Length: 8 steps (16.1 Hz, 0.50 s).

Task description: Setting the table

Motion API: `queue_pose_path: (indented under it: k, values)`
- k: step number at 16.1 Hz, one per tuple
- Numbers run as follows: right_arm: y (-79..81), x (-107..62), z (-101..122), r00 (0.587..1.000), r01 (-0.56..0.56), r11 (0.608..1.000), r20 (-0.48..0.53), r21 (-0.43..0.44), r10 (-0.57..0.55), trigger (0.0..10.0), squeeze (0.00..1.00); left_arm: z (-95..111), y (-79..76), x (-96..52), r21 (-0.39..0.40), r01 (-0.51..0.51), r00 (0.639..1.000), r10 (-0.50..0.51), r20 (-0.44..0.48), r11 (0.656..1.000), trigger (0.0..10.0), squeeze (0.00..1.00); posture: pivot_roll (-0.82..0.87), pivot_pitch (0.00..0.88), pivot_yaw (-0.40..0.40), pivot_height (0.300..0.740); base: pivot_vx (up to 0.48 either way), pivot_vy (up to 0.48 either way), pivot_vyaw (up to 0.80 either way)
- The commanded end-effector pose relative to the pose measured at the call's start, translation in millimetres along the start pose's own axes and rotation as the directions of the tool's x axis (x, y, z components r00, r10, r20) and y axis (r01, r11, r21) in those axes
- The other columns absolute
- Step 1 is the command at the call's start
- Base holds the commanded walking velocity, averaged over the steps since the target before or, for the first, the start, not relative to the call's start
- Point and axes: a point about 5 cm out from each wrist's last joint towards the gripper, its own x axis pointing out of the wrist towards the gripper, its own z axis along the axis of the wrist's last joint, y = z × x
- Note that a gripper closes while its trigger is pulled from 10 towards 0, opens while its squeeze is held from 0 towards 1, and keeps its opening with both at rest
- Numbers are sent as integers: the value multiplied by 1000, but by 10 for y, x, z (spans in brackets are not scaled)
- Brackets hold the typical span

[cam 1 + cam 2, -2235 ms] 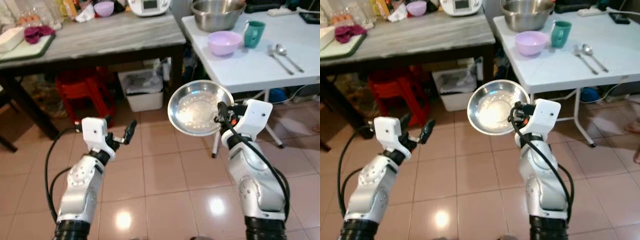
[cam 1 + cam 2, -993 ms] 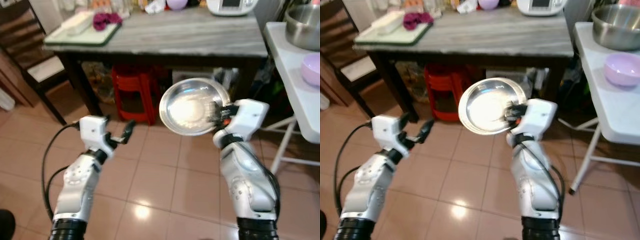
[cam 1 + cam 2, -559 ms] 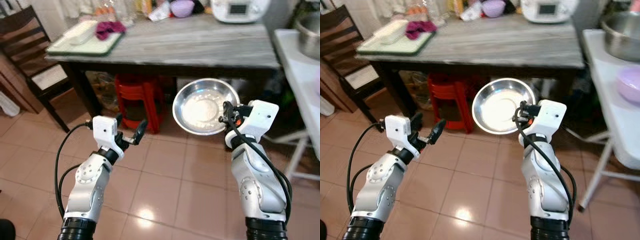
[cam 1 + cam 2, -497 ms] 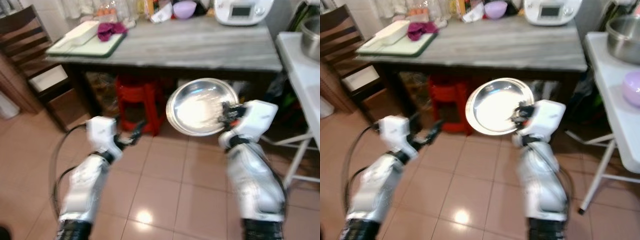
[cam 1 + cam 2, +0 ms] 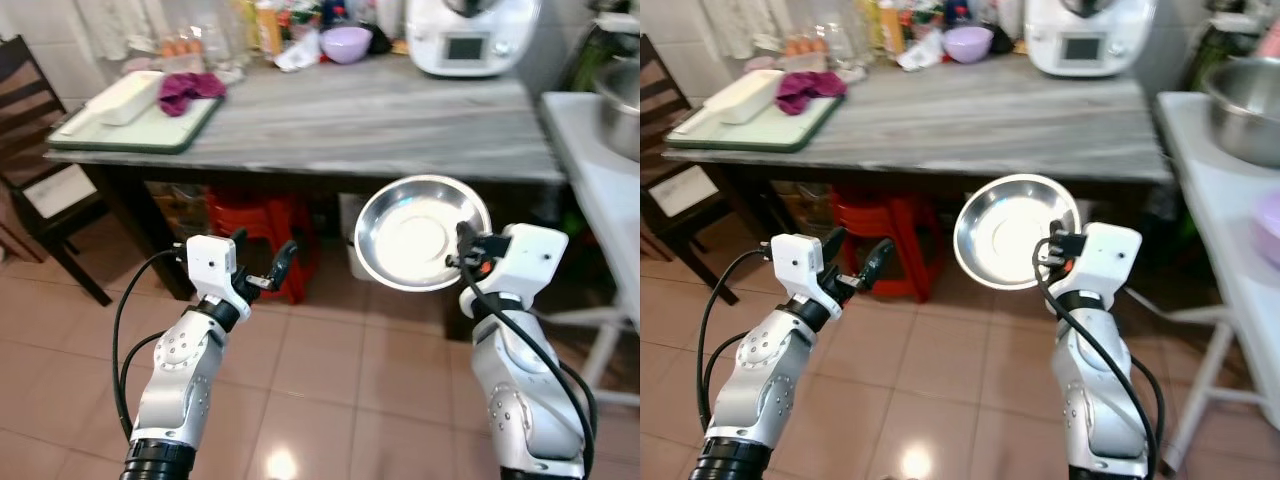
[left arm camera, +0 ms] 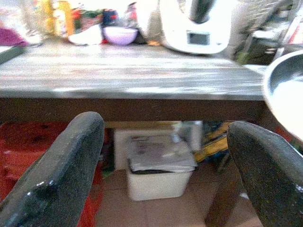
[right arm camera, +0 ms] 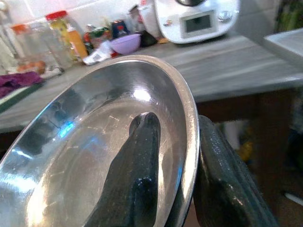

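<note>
At centre frame, the grey table (image 5: 380,120) is now filling the upper half of the view; half a second ago the picture was blurred and it sat a little higher and less square-on, so the camera is shifting, not the things. The white table (image 5: 600,150) is sitting partly off the right edge. The metal plate (image 5: 423,232) is keeping its place relative to the arm, tilted up on edge just right of centre. The right gripper (image 7: 175,189) is clenching the plate's rim, one finger lying inside the dish, the other behind it. The left gripper (image 5: 262,270) is hovering at lower left with its fingers spread wide, touching nothing. A red stool (image 5: 255,225) is standing under the grey table; a purple bowl (image 5: 347,42) and a white appliance (image 5: 470,35) are sitting along its far edge.
</note>
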Motion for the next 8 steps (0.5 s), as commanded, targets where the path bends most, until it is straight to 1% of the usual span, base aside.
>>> queue_pose_path:
  k: [1, 5, 8]
  values:
    - [42, -22, 36, 1000, -17, 1000, 17, 4, 17, 10000, 0, 7, 21, -10, 5, -2, 1000, 2, -3, 1000, 10000, 0, -217, 104, 92, 740, 480, 0, 0]
    - [34, -19, 62, 999, -19, 1000, 27, -5, 19, 10000, 0, 16, 0, 13, 2, 4, 1000, -4, 0, 1000, 10000, 0, -222, 107, 94, 740, 480, 0, 0]
    - [57, 4, 74, 999, -29, 1000, 31, -6, 29, 10000, 0, 16, -2, 10, 0, 3, 1000, -3, 2, 1000, 10000, 0, -218, 106, 90, 740, 480, 0, 0]
